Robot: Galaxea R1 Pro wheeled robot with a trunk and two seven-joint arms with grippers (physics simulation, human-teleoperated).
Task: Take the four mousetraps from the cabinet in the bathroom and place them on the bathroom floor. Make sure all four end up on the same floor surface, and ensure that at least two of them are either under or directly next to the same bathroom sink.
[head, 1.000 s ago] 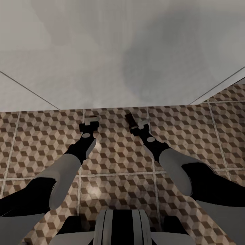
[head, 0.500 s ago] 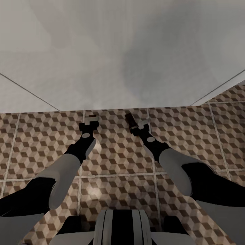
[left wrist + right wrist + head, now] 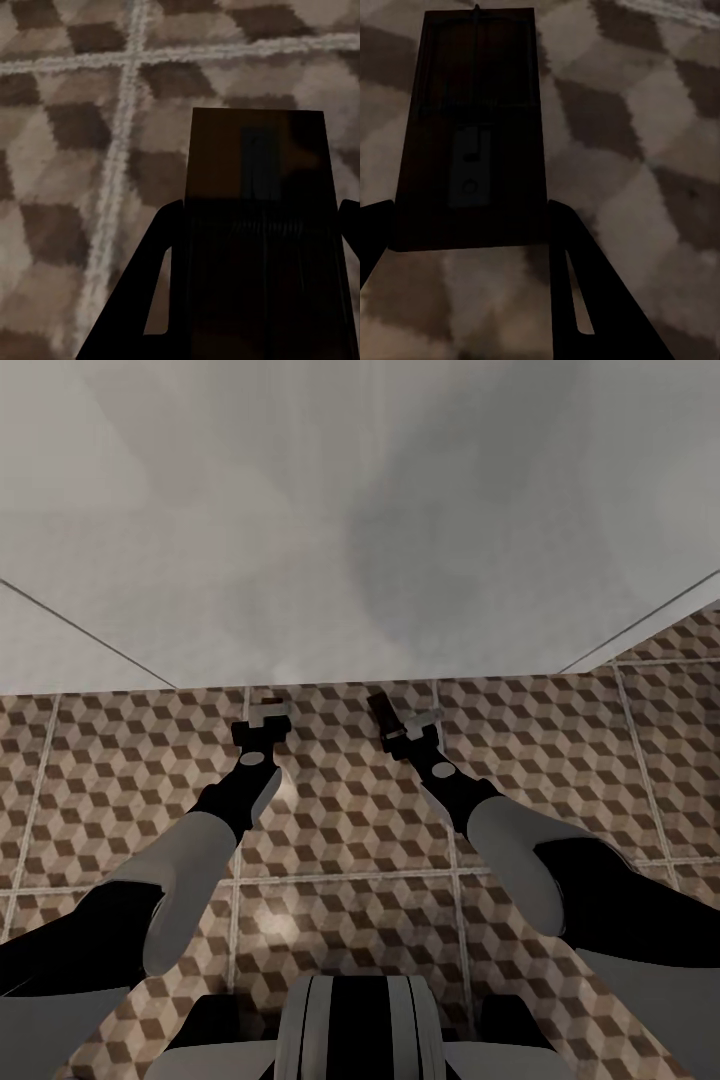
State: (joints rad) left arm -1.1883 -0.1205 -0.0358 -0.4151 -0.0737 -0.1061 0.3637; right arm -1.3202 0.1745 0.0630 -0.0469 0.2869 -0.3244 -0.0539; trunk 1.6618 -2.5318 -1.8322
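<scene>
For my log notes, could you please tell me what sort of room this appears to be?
Probably a bathroom: the tiled floor has a brown and cream cube pattern with pale grout, and a large smooth white fixture rises ahead. Each gripper holds a mousetrap above the tiles.

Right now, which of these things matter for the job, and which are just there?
For the job:
- mousetrap in the left pincer
- mousetrap in the right pincer
- bathroom floor
- the large white fixture, probably the sink

Just there:
- nothing else
</scene>
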